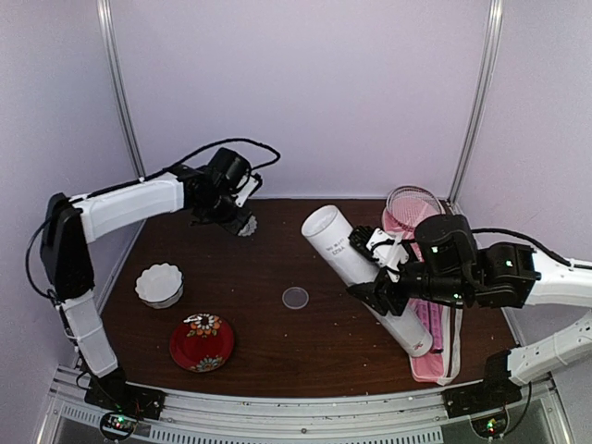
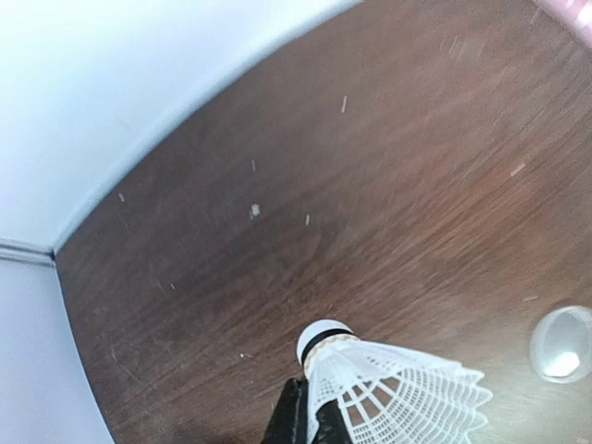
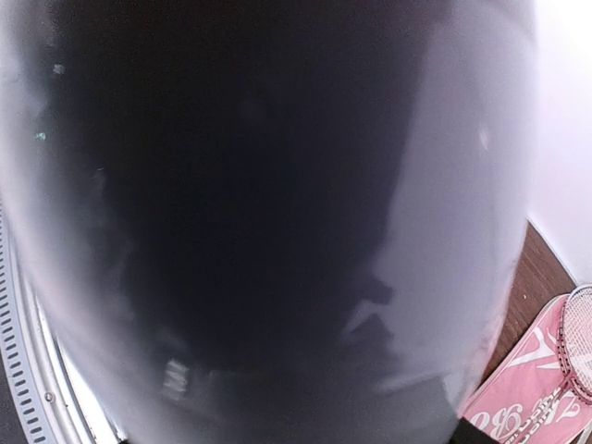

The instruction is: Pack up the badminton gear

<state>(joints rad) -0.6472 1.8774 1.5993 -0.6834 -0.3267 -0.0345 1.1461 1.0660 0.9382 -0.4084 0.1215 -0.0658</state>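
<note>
From above, my left gripper (image 1: 236, 220) is out at the far side of the dark wooden table (image 1: 277, 347), pinched shut on a white plastic shuttlecock (image 1: 247, 226). My right gripper (image 1: 387, 277) is clamped across the long white tube (image 1: 331, 239), which slants over the long pink bag with white lettering (image 1: 430, 365). A round strung racquet head (image 1: 412, 205) shows beyond it.

Left wrist: the shuttlecock's rounded cork tip points away from the lens, with one dark finger (image 2: 289, 421) against the skirt. The thin plastic skirt weighs almost nothing and bends easily, so I judge a light pinch near the cork is safest.

Right wrist: the tube fills the lens as a blur. It looks stiff, smooth and liable to roll, so mid-body seems a sound hold.
</note>
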